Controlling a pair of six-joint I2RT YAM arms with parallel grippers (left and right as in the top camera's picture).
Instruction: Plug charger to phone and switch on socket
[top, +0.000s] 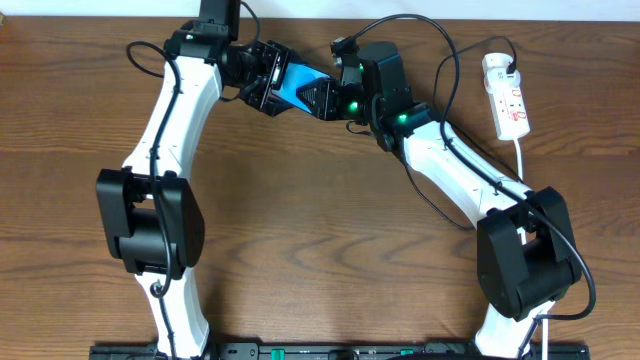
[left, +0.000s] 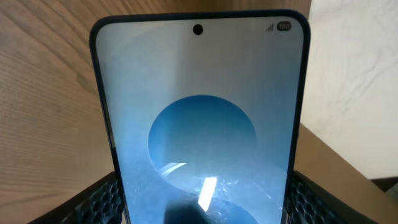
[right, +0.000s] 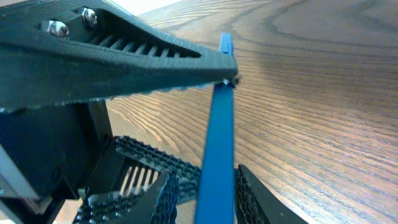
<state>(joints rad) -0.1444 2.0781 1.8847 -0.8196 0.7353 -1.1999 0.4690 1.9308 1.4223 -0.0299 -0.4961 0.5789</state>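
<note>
Your left fingers (left: 102, 200) are clamped on the two long sides of the phone (left: 199, 124), which stands between them with its lit blue screen facing the wrist camera. Your right fingers (right: 252, 199) sit one on each side of the phone's thin edge, close in, but you cannot tell whether they press on it. Farther out, well apart from the right fingers, the socket (top: 507, 95) lies flat on the worktop (top: 320, 250).
</note>
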